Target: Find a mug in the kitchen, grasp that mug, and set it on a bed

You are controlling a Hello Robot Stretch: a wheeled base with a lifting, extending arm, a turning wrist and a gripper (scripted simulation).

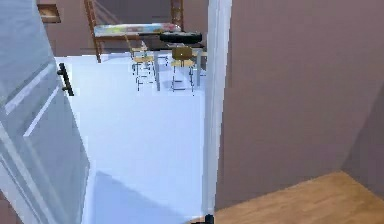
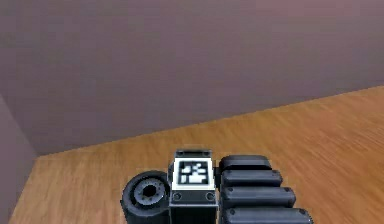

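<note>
White door (image 1: 35, 130) ajar, pale floor (image 1: 140, 130), wooden chairs (image 1: 183, 62) by dark table (image 1: 182, 38)

A door (image 1: 35, 130) stood left, a wall (image 1: 300, 90) right; through the doorway between them, chairs (image 1: 146, 62) stood before a table (image 1: 182, 39), a rack (image 1: 122, 32) behind.

I read no text, numbers or signs; the arm's white square marker (image 2: 192, 172) bears only black marks.
</note>
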